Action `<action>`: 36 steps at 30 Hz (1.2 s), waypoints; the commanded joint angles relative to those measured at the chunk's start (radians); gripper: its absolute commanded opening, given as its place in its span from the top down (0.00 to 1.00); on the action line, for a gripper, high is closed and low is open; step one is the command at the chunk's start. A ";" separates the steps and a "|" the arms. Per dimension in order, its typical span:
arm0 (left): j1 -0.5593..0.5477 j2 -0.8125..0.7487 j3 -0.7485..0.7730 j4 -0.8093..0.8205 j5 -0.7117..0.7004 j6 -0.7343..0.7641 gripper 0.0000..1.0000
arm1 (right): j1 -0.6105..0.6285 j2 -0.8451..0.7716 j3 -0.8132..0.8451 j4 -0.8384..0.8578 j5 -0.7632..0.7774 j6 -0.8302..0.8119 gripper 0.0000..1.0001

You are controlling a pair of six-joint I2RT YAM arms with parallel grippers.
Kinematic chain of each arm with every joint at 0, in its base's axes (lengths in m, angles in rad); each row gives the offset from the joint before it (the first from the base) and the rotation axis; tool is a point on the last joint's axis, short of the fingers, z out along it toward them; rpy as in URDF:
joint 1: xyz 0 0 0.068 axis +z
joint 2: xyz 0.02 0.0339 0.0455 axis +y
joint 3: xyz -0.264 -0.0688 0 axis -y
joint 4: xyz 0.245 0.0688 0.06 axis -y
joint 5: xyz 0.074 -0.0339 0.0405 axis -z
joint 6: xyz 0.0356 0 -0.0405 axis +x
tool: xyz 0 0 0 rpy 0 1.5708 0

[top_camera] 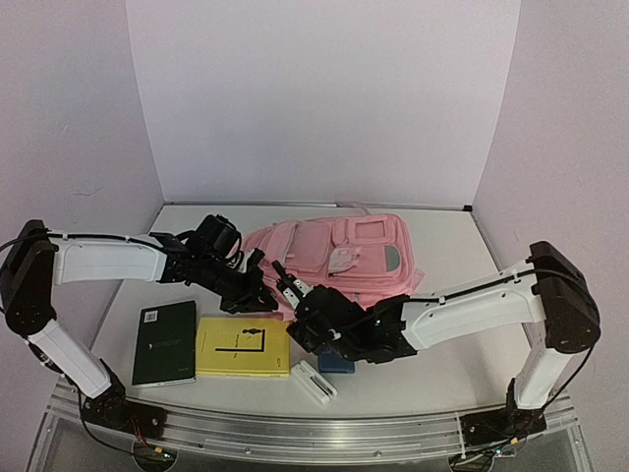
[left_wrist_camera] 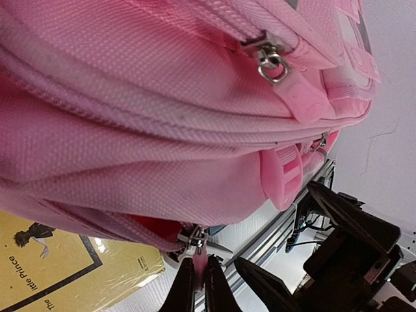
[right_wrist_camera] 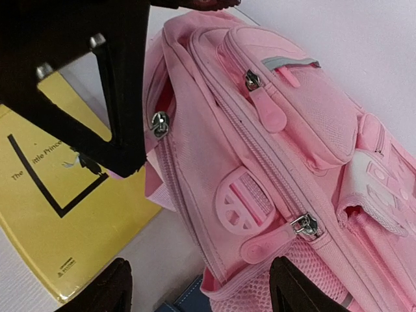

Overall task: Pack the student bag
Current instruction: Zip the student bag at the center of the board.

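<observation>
Fingers of the left claw (left_wrist_camera: 198,276) are pressed together on a metal zip pull (left_wrist_camera: 193,242) at the edge of the student bag (top_camera: 334,254). The bag is laid flat at the middle of the tabletop (top_camera: 442,383) with its pockets upward. A sliver of red lining (left_wrist_camera: 153,229) is shown beside the pull. From that pinch the bag's bulk is spread away to the right, with its long axis running from its near left corner toward the far right.

The right claw (right_wrist_camera: 200,273) is held with its fingers well apart just beside that same corner, and nothing is clamped in it. Both claws are judged about equally near the bag's mouth, so any pull on the zip would be expected to run along the seam, away from the corner.

A yellow book (top_camera: 242,346) is seen just off the bag's near left corner, and a dark green book (top_camera: 164,341) farther left of it. A small blue item (top_camera: 336,362) and a white object (top_camera: 314,381) are seen off the bag's near edge.
</observation>
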 commanded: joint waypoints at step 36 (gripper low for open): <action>0.314 -0.238 -0.337 0.451 0.034 -0.395 1.00 | -0.020 -0.121 -0.184 0.060 0.449 0.148 1.00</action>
